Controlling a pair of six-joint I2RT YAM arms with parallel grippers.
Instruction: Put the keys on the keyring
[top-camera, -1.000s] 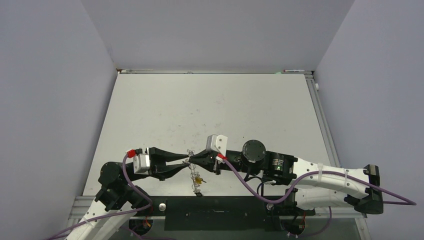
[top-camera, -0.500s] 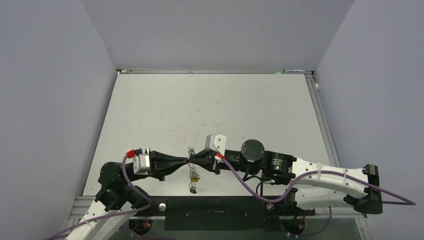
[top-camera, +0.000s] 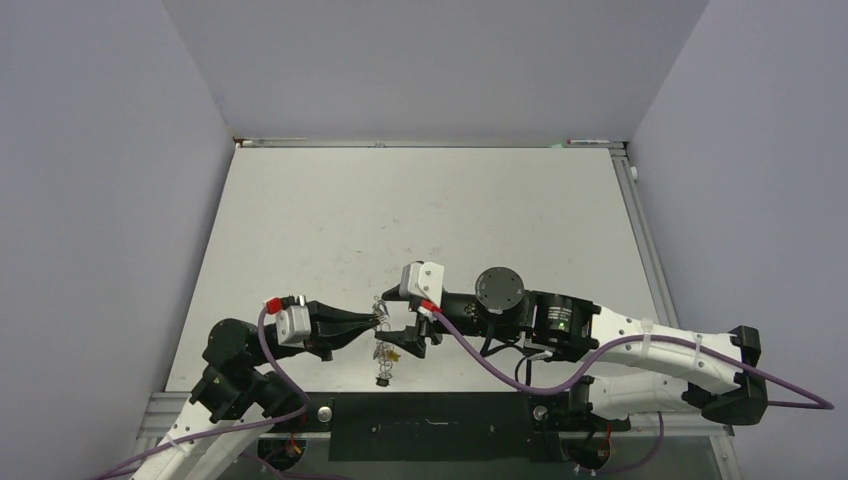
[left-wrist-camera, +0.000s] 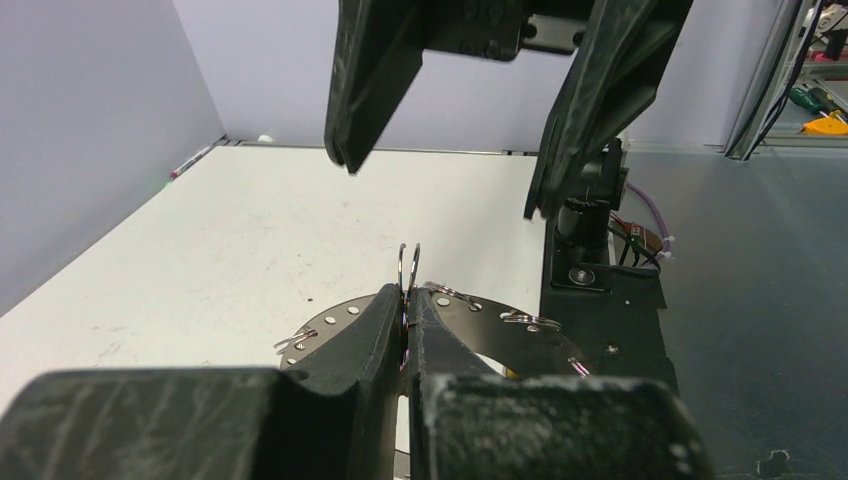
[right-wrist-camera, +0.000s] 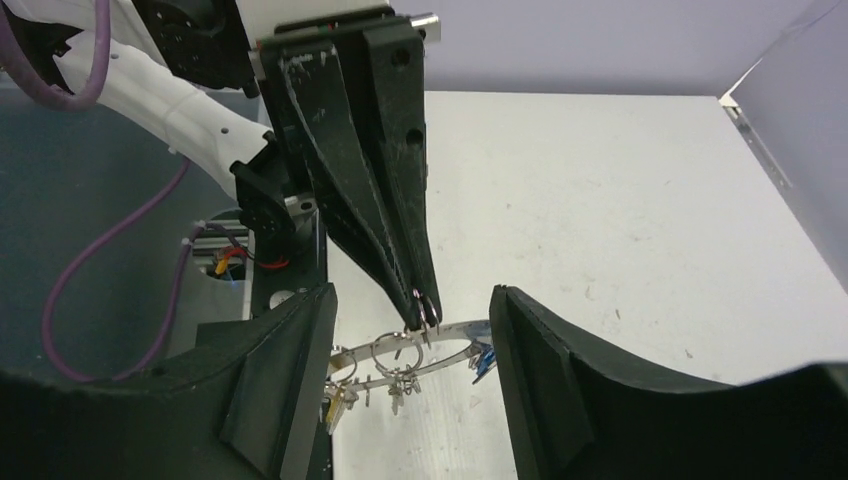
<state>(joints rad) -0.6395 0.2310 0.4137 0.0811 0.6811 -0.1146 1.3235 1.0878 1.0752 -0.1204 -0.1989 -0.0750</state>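
Left gripper (top-camera: 378, 320): fingers pressed together, pinching a small wire loop (left-wrist-camera: 408, 262) that stands upright on the rim of the keyring (left-wrist-camera: 338, 316).
Right gripper (top-camera: 396, 328): jaws spread wide and holding nothing. One finger is on each side of the left gripper's tips, and neither touches them.
Keyring: hangs from the left gripper's pinch, between the two grippers, near the front edge of the table (top-camera: 420, 220). Its flat rim shows a row of small holes and more wire loops. From the right wrist it appears almost edge-on, just under the left fingertips (right-wrist-camera: 425, 308).
Keys (top-camera: 383, 362): dangle below the ring in a short string. One has a blue head (right-wrist-camera: 483, 358) at the far end of the ring, and a yellowish one (right-wrist-camera: 330, 408) is at the near end. In the top view the lowest is dark.
Writing: any print on the arms is too small to read.
Change over the last second: the grip has swapped. Earlier the right gripper was closed at the ring and the left jaws were apart. Now the left is closed and the right has let go and opened. The right wrist has shifted slightly to the left.
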